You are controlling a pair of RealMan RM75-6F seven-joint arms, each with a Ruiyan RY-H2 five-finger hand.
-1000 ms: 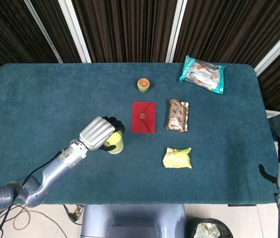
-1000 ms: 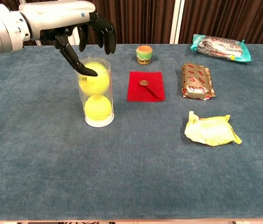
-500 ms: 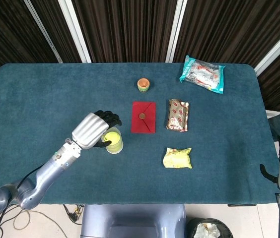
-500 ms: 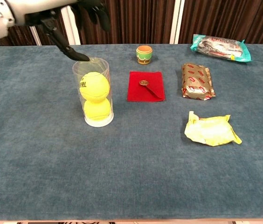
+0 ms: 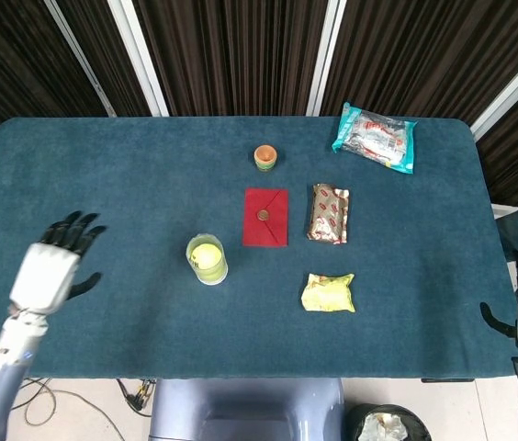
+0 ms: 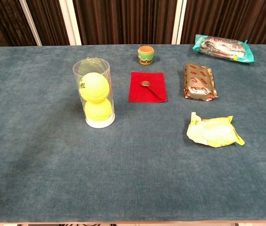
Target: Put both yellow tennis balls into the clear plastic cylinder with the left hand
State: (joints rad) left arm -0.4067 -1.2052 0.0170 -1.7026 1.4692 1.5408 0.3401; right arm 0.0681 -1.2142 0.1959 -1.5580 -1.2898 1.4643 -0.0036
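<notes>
The left robot hand [image 5: 50, 268] hangs empty with fingers spread near the left edge of the blue desk [image 5: 103, 184]. Both yellow tennis balls [image 6: 94, 87] sit stacked inside the upright clear plastic cylinder [image 6: 94, 99], so the task looks complete.
</notes>
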